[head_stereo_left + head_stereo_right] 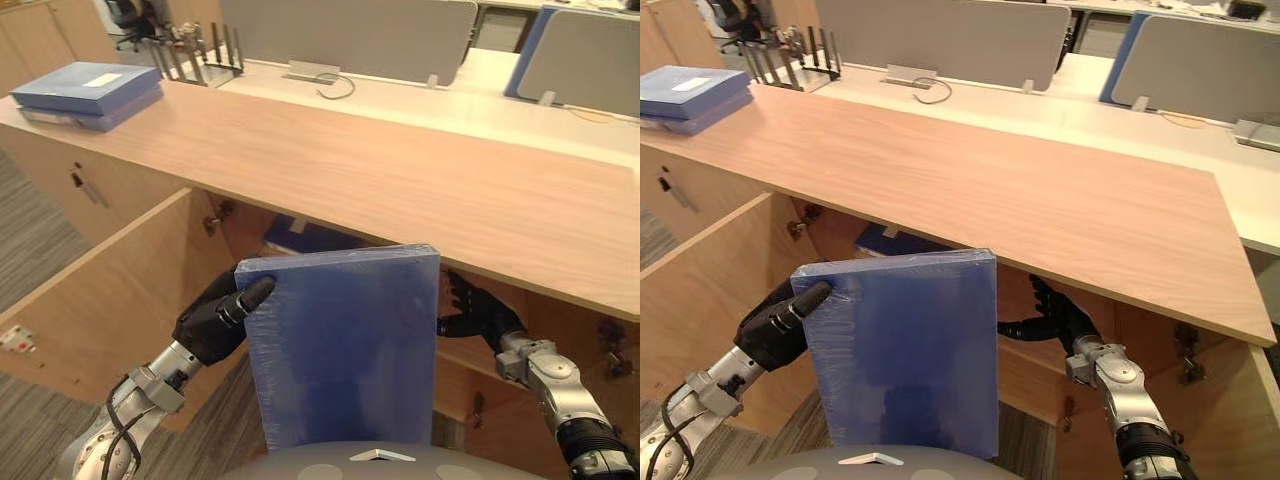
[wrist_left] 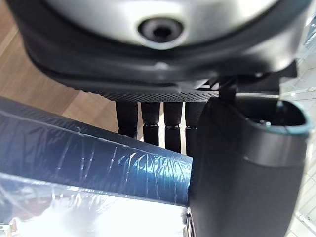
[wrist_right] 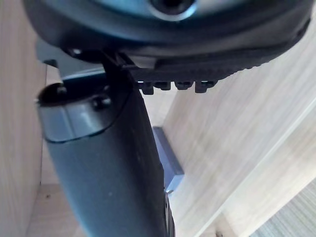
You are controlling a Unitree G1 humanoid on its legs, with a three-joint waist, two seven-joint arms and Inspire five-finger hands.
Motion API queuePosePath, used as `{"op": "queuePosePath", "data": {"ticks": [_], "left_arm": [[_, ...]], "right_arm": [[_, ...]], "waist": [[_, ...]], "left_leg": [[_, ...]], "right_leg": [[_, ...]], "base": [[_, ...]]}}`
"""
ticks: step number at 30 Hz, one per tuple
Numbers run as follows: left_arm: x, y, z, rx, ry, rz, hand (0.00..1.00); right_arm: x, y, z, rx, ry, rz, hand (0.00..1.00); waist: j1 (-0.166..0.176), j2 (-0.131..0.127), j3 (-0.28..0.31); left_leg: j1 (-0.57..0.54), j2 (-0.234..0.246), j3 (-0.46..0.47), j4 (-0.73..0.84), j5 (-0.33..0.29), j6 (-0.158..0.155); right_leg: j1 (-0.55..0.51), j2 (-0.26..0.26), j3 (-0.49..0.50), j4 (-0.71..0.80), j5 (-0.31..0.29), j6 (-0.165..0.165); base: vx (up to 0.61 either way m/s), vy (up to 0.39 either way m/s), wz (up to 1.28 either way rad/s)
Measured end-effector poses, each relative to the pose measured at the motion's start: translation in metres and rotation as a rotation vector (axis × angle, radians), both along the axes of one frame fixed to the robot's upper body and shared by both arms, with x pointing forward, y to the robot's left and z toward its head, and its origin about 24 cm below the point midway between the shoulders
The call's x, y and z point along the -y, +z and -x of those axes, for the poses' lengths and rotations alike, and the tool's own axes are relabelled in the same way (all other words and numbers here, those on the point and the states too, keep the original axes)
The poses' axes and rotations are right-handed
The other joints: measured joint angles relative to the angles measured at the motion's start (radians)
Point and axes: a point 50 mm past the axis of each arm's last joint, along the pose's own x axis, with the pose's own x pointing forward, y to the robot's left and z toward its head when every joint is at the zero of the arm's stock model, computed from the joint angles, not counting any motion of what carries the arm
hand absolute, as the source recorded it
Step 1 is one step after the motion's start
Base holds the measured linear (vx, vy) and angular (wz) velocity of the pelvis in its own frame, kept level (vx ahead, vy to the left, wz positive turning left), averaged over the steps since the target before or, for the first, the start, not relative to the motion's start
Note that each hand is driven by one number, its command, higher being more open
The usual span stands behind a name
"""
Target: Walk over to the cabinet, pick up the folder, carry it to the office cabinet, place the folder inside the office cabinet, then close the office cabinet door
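You have the blue folder (image 1: 345, 345) standing upright on its short edge right in front of you, at 6 o'clock in the head views, its broad face turned towards you and its top edge just below the front lip of the desk (image 1: 400, 170). At the folder's 9 o'clock, your left robot hand (image 1: 215, 315) is grasping it by the upper corner: the thumb lies across the near face, and the left wrist view shows the fingers (image 2: 148, 123) running down the far side, so the cover is pinched between them. At the folder's 3 o'clock, your right robot hand (image 1: 480, 312) is released, its fingers spread and relaxed and its thumb pointing at the folder's edge; you cannot tell whether it touches. Behind the folder, the office cabinet (image 1: 250, 235) under the desk is open, with its door (image 1: 110, 290) swung out towards 8 o'clock. Inside it, another blue folder (image 1: 310, 238) lies flat, just above the held folder's top edge. On the desk at 10 o'clock, well apart from your hands, sits a stack of blue folders (image 1: 88, 92). A black file rack (image 1: 200, 55) stands at 11 o'clock and grey partition screens (image 1: 350, 35) run across 12 o'clock.
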Motion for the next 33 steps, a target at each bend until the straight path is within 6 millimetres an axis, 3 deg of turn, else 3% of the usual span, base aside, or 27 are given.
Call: {"op": "queuePosePath", "data": {"ticks": [5,13,20,33], "left_arm": [[0.002,0.001,-0.003,0.013,0.011,0.011,0.0],[0.002,0.006,-0.009,0.041,0.006,0.008,0.0],[0.001,0.009,-0.012,0.061,0.002,0.009,0.0],[0.003,-0.001,-0.009,0.016,-0.048,0.001,0.0]], "right_arm": [[0.01,-0.004,0.012,-0.027,-0.041,0.065,1.0],[0.01,-0.003,0.012,-0.026,-0.032,0.045,1.0],[0.011,0.001,0.013,-0.04,-0.027,-0.279,1.0],[-0.003,0.0,0.016,-0.113,0.038,-0.525,1.0]], "waist": [[-0.017,-0.005,-0.003],[-0.035,-0.012,-0.002],[-0.035,-0.026,0.001],[-0.034,-0.049,-0.006]], "left_leg": [[-0.021,0.002,0.025,0.002,-0.003,-0.005],[-0.009,0.004,0.04,0.005,-0.018,-0.003],[-0.024,0.003,0.046,0.037,-0.04,0.001],[-0.028,0.003,0.047,0.037,-0.042,-0.001]], "right_leg": [[-0.039,0.001,0.028,-0.001,0.002,0.002],[-0.037,0.001,0.047,-0.001,0.002,0.001],[-0.04,-0.001,0.06,-0.002,0.002,0.002],[-0.043,-0.001,0.059,-0.003,0.002,0.002]], "base": [[0.08,0.005,-0.14],[0.04,0.012,-0.05],[-0.01,0.008,-0.03],[0.0,0.0,0.0]]}}
